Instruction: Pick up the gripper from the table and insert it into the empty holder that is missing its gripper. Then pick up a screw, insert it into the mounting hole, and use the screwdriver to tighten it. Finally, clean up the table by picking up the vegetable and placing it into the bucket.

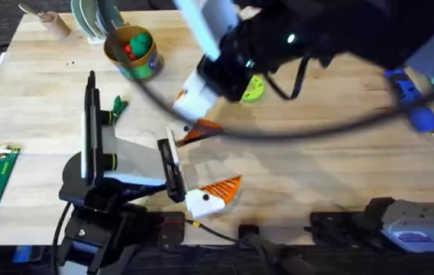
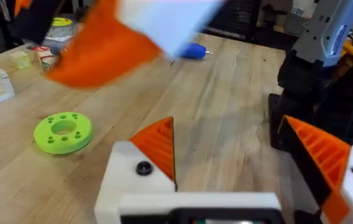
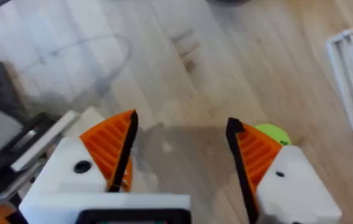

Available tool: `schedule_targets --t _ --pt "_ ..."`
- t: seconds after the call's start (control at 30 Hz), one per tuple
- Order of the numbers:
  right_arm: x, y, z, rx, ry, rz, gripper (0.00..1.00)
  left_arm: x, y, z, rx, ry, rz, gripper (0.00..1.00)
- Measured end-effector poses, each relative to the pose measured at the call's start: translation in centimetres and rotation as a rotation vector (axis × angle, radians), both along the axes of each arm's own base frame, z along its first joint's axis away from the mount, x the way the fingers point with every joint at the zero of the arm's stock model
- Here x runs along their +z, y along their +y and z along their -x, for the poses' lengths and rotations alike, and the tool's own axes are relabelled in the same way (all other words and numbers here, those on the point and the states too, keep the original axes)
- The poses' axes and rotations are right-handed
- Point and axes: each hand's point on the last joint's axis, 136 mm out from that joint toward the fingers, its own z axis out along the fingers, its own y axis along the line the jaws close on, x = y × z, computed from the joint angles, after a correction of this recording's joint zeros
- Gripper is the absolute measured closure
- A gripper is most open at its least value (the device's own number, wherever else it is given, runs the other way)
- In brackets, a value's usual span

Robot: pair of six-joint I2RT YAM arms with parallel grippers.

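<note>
blurred right gripper (image 1: 190, 114) fingers spread wide, left gripper (image 1: 221, 191) likewise, grained wooden table (image 1: 316, 164)

Your right arm (image 1: 278, 46) rises dark and blurred under the overhead camera, covering part of the lime-green disc (image 1: 253, 89); the blue screwdriver (image 1: 416, 103) is fairly clear, its thin bit visible

One bucket (image 1: 131, 52), one screwdriver (image 1: 414, 103), seemingly one vegetable (image 1: 118, 106).
</note>
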Motion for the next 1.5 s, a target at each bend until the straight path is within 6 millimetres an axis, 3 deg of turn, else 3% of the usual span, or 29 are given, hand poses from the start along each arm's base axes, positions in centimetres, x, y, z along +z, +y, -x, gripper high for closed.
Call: schedule_targets --t 0.17,0.23,0.33,0.43,0.47,0.63,0.77,0.87,1.03,1.23,1.5 --pt "0.1 -4.7 -5.1 -0.172 -0.001 0.001 0.077 0.0 0.0 0.0 0.000 -0.001 0.000 0.008" --pt "0.2 -6.9 -6.7 -0.238 -0.002 0.001 0.078 0.0 0.0 0.0 0.000 -0.003 -0.001 0.088" --pt "0.9 -10.9 -8.6 -0.348 -0.002 0.002 0.077 0.0 0.0 0.0 -0.003 -0.003 -0.001 0.406" --pt "2.7 -15.8 -9.8 -0.470 -0.026 -0.014 0.077 0.0 0.0 0.0 -0.003 -0.005 -0.001 0.882" --pt "3.3 -17.3 -9.9 -0.509 -0.032 -0.018 0.077 0.0 0.0 0.0 -0.003 -0.010 -0.003 0.969" --pt "5.2 -26.9 -8.9 -0.762 -0.039 0.020 0.077 0.0 0.0 0.0 -0.003 -0.010 -0.003 0.984" --pt "4.7 -34.0 -8.0 -0.977 -0.015 0.092 0.075 0.0 0.0 0.0 -0.003 -0.011 -0.003 0.985" --pt "4.1 -38.2 -7.8 -1.102 0.000 0.121 0.075 0.0 0.0 0.0 -0.003 -0.011 -0.003 0.985" --pt "3.1 -42.4 -7.5 -1.220 0.029 0.151 0.075 0.0 0.0 0.0 -0.003 -0.011 -0.003 0.985" --pt "1.2 -46.2 -7.6 -1.181 0.057 0.274 0.075 0.0 0.0 0.0 -0.003 -0.011 -0.003 0.985" --pt "-4.8 -50.3 -8.2 -1.041 0.203 0.428 0.075 0.0 0.0 0.0 -0.003 -0.011 -0.003 0.986"
